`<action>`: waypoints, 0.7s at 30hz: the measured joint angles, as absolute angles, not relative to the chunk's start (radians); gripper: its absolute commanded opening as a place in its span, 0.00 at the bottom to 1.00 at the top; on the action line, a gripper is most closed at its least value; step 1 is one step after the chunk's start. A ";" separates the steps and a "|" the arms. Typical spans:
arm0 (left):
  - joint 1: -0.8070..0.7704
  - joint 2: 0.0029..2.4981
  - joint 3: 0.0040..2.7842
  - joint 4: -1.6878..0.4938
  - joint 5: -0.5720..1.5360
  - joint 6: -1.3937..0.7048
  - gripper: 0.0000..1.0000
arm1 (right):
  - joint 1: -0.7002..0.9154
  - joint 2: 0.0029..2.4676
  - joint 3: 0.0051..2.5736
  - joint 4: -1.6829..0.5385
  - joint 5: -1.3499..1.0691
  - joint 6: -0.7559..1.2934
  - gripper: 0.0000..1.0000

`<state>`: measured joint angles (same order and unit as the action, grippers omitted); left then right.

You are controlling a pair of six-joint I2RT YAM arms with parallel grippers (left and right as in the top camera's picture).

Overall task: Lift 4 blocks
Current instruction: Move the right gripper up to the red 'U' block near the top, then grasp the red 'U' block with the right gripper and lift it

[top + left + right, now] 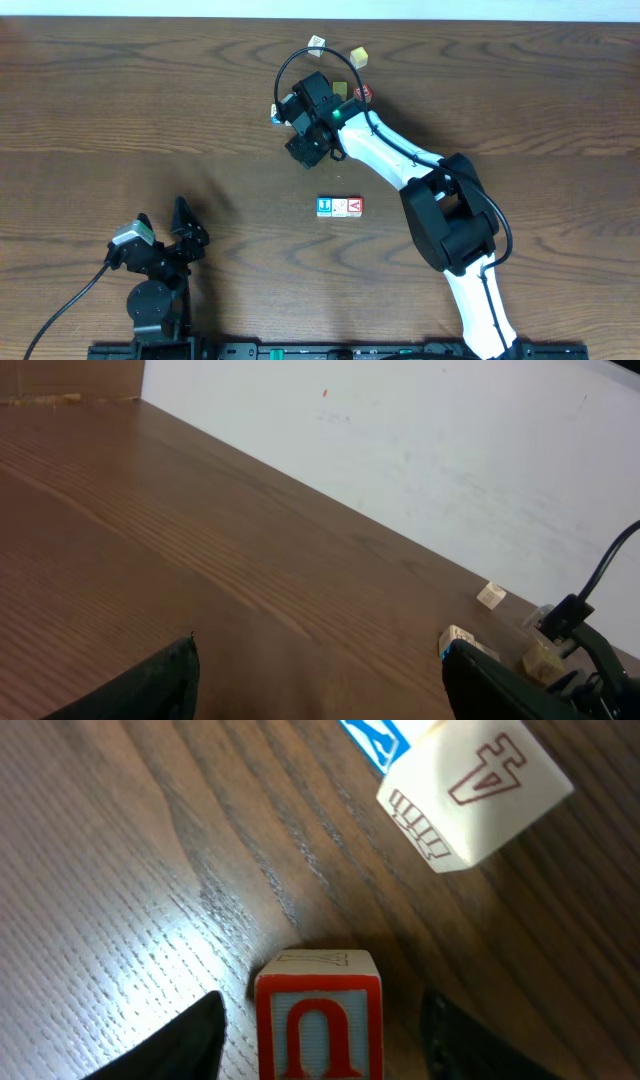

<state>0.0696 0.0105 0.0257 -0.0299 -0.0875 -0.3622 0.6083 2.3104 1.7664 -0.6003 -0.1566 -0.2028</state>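
A red-framed block with a red U stands on the table between the fingers of my right gripper. The jaws are open, with a gap on each side of the block. Just beyond it lies a tilted white block marked A, beside a blue-faced block. From overhead, my right gripper hides the U block. Mid-table, a blue block, a white block and a red A block sit in a row. My left gripper rests open and empty at the front left.
Near the far edge lie a white cube, two yellow cubes and a red-faced cube beside the right arm. A cable loops above the right wrist. The left wrist view shows bare wood and distant cubes.
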 measured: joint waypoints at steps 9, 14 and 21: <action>0.070 0.010 0.025 -0.030 -0.088 -0.362 0.79 | 0.608 2.310 1.768 -0.599 -0.141 -0.214 0.36; 0.070 0.010 0.026 -0.030 -0.088 -0.362 0.79 | 0.608 2.311 1.800 -0.618 -0.138 -0.213 0.30; 0.070 0.010 0.026 -0.030 -0.088 -0.362 0.79 | 0.615 2.311 1.892 -0.682 -0.099 -0.207 0.17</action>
